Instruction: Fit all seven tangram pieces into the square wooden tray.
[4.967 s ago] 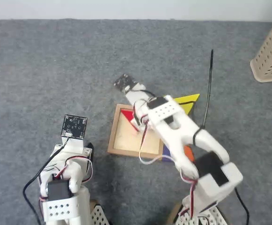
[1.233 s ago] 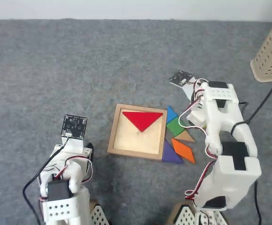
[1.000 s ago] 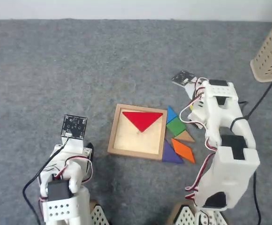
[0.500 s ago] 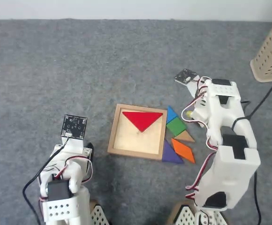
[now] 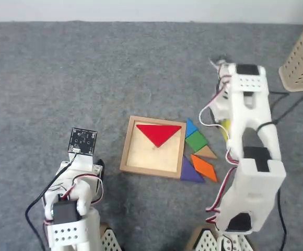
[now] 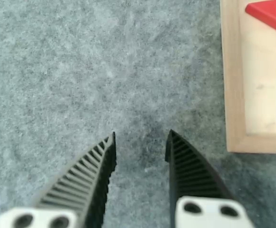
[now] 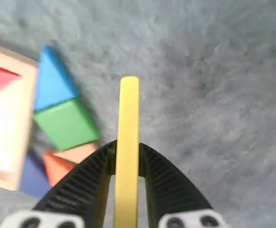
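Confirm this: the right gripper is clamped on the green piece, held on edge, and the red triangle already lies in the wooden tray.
Wrong colour. The right gripper is clamped on the yellow piece, held on edge, as the right wrist view shows. The green piece lies outside the wooden tray, and the red triangle already lies in it.

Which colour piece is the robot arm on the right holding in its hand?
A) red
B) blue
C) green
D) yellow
D: the right hand is shut on the yellow piece, gripping it on edge between its two fingers.
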Robot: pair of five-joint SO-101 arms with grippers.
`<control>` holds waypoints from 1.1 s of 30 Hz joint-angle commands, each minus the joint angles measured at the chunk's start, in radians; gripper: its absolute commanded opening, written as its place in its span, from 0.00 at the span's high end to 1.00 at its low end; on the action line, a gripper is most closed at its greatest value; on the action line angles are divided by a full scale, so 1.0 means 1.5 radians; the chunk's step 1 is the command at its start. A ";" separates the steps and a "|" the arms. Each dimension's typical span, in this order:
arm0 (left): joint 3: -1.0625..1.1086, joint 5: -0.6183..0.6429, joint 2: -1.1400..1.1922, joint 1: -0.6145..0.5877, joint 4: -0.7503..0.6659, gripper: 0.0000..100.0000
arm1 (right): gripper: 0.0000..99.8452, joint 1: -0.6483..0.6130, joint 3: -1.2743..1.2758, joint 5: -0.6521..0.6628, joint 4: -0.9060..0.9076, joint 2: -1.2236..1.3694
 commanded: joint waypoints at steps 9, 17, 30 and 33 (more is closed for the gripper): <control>-0.008 -0.001 -0.012 0.001 0.004 0.83 | 0.99 -0.243 0.017 -0.150 -0.033 -0.183; -0.008 -0.001 -0.012 0.001 0.004 0.83 | 0.99 -0.386 0.024 -0.263 -0.108 -0.077; -0.008 -0.001 -0.012 0.001 0.004 0.83 | 0.80 -0.432 0.020 -0.281 -0.129 -0.023; -0.008 -0.001 -0.012 0.001 0.004 0.83 | 0.80 -0.405 0.020 -0.281 -0.121 -0.024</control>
